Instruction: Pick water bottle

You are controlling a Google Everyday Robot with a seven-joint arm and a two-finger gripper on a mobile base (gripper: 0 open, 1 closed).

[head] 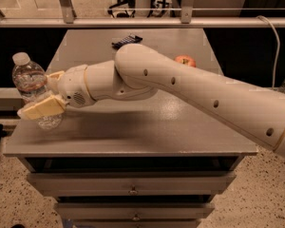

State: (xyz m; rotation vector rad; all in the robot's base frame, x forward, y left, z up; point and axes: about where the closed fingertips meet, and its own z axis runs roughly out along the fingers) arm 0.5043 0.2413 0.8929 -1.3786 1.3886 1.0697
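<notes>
At the left edge of the table (142, 127), your gripper (38, 94) covers part of the water bottle (28, 77); whether it is clamped, you cannot tell.

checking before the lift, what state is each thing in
small clear ribbed plastic water bottle: roughly upright at the table's left edge, white cap on
gripper: around the bottle's lower half
red apple: resting on the table, partly behind the arm
flat black object: lying at the table's far side
grey drawers: shut
</notes>
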